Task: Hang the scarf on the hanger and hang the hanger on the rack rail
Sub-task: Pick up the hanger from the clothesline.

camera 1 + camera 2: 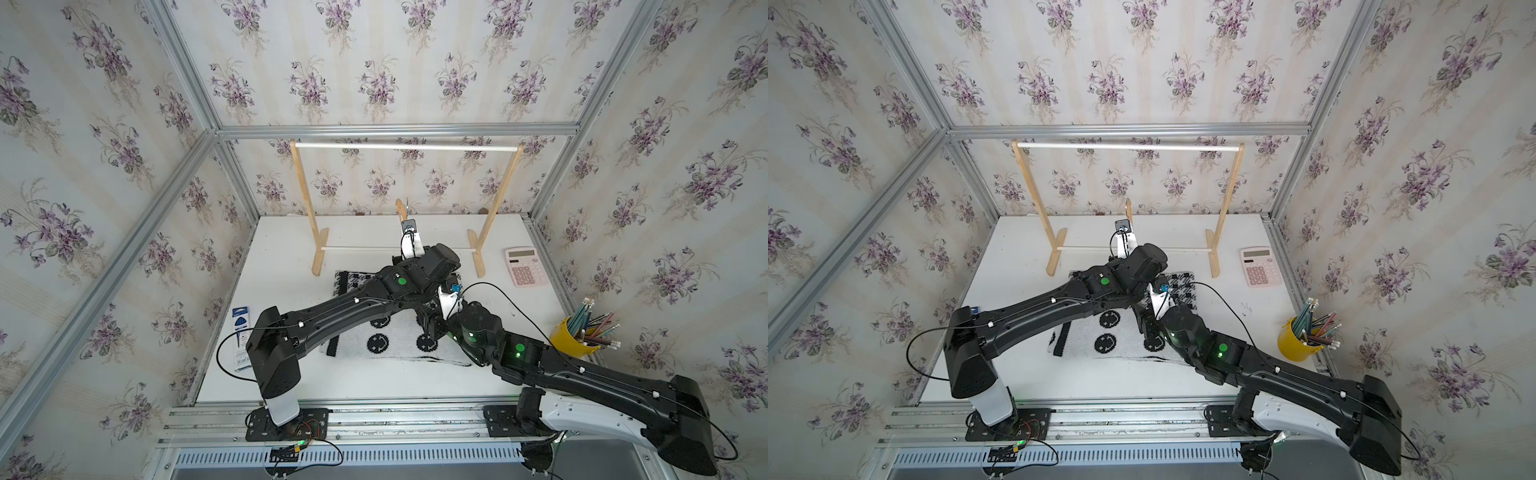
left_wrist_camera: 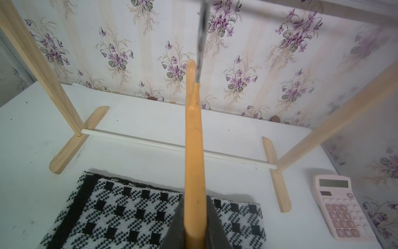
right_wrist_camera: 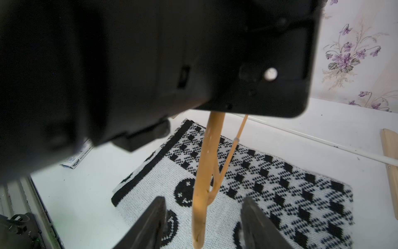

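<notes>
Scarf (image 2: pixel 150 213) flat on table (image 1: pixel 365 382), mid, near side of rack (image 1: pixel 303 199). Far half houndstooth check, near half light grey w/ black smiley circles; black stripe along left edge. Hanger (image 2: pixel 193 151) slim light wood, metal hook up top, held upright above scarf's far part. Left gripper (image 2: pixel 195 228) pinching hanger's wood. Right gripper (image 3: pixel 203 224) spread, one finger each side of hanger's lower end, not touching. Calculator (image 1: pixel 525 266) far right.
</notes>
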Tool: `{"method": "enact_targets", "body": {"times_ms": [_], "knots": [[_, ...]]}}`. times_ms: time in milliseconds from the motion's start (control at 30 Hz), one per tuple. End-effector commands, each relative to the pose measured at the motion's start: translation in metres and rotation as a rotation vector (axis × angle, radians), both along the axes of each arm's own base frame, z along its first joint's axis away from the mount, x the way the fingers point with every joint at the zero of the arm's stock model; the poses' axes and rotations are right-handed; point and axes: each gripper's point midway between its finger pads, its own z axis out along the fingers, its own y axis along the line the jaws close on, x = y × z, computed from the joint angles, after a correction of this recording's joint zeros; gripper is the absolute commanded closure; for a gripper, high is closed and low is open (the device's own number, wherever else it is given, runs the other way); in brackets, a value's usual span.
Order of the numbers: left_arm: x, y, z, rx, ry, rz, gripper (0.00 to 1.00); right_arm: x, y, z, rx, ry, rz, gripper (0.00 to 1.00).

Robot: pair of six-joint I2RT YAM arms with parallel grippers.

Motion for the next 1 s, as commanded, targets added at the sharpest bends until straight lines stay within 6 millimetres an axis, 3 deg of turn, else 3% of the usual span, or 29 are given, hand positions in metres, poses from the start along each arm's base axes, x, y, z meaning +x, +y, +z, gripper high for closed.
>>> {"method": "enact_targets", "body": {"times_ms": [0,133,400,600,967], "knots": [[0.003,0.007,0.008,-0.007,-0.04,0.051,1.0,0.002,-0.003,0.019,-0.001,-0.057,-0.043,0.4],[0.001,0.009,0.011,-0.017,-0.045,0.048,1.0,0.004,-0.008,0.022,0.008,-0.071,-0.076,0.4],[-0.006,0.001,0.012,-0.08,0.003,-0.01,1.0,0.018,-0.017,0.002,0.042,-0.166,-0.177,0.44],[-0.01,0.005,0.017,-0.105,0.012,-0.022,1.0,0.01,-0.033,0.01,0.157,-0.284,-0.178,0.45],[-0.008,-0.005,0.007,-0.099,0.044,-0.038,1.0,0.009,-0.02,0.021,0.182,-0.291,-0.138,0.46]]}}
